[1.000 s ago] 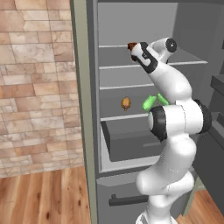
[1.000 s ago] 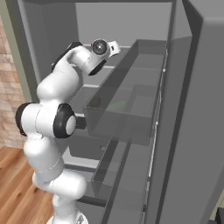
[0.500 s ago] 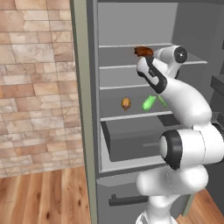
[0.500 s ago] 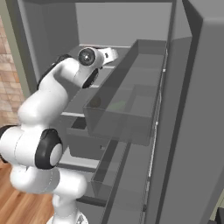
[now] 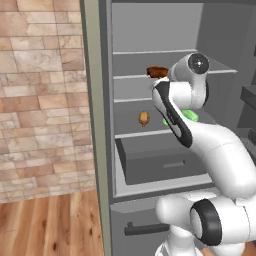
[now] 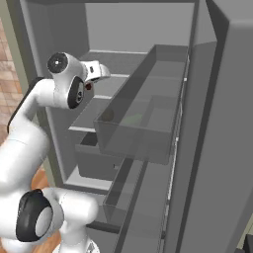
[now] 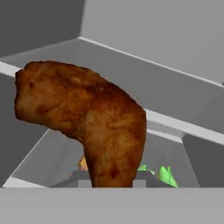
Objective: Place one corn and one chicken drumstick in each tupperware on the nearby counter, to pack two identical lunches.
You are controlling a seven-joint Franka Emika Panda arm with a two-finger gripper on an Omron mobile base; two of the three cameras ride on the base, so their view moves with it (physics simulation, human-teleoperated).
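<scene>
Chicken drumstick (image 7: 87, 122), centre frame: pinched between gripper fingers at its lower end, above a fridge shelf (image 5: 150, 75); corn (image 7: 166, 175) below.

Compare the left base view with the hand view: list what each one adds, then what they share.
Left base view adds: the brick wall, the wooden floor, the fridge drawer and the white arm reaching in.
Hand view adds: a close look at the browned, wrinkled skin of the chicken drumstick, thick end at upper left, narrowing toward the bottom.
Both: that chicken drumstick raised at the upper shelf, and green corn lower down.
</scene>
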